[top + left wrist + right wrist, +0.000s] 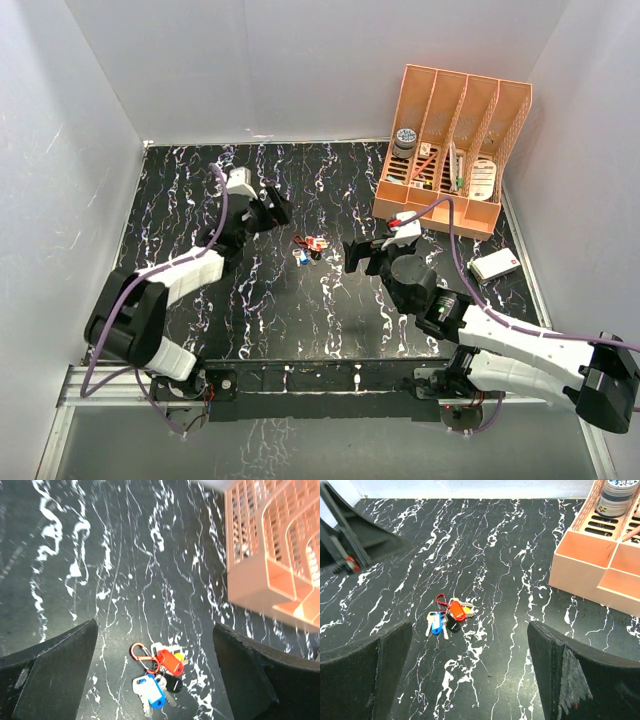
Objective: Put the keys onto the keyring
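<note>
1. Counter [330, 320]: black surface with white marbling, carrying everything listed below.
2. Slotted peach file organizer [418, 100]: standing at the counter's 1 o'clock corner, with a round tin [406, 138] in its leftmost compartment.
3. Left gripper [275, 208] [155, 625]: at 10 o'clock of the keys and apart from them. Its jaws are spread wide and hold nothing. In the left wrist view the keys lie on the counter between and below its two fingers.
4. Right gripper [362, 255] [470, 624]: near the keys at their 3 o'clock. Its jaws are also spread wide and empty.
5. White box [495, 266]: lying flat near the counter's right edge, at 3 o'clock of the keys and well apart from them.
6. Keys [310, 248] [162, 675] [447, 616]: one tight cluster lying flat near the counter's middle. Red, blue, yellow and white heads are visible, together with a dark piece.
7. Keyring [136, 652] [440, 599]: a thin red wire loop at the cluster's 11 o'clock edge, touching the key heads. Whether the keys are threaded on it cannot be told.
</note>
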Controlling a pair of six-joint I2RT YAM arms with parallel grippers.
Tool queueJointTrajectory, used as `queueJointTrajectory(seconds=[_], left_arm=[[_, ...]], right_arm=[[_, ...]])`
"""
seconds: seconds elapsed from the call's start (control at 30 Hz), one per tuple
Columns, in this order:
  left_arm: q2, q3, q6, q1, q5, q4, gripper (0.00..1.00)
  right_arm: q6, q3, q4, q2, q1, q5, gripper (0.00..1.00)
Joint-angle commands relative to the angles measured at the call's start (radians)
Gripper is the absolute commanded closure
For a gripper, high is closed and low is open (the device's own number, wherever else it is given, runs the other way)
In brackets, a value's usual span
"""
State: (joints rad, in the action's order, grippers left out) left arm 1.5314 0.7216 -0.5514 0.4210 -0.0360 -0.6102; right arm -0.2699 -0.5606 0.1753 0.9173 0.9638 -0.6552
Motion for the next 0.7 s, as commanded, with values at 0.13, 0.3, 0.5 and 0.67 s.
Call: queueJointTrajectory(seconds=[0.13,0.3,0.5,0.67], left_arm=[[-0.244,0.116,-0.045,-0.005,-0.244,0.473,0.01],[-0.377,0.064,-0.055,-0.004,-0.257,0.519,0.01],[-0.491,0.023,-0.033,-0.004,-0.277,0.55,0.01],[-0.542,0.017,0.008,-0.004,-0.274,0.547,0.01]], right_arm=[[-0.073,-0.058,-0.027,0.028,-0.003,-0.077,0.02],[-0.16,-0.126,-0.139,0.091,-0.005,-0.161,0.02],[-0.307,-0.139,-0.22,0.124,-0.015,-0.225,0.02],[-0.43,-0.128,-0.291,0.112,-0.02,-0.268,0.02]])
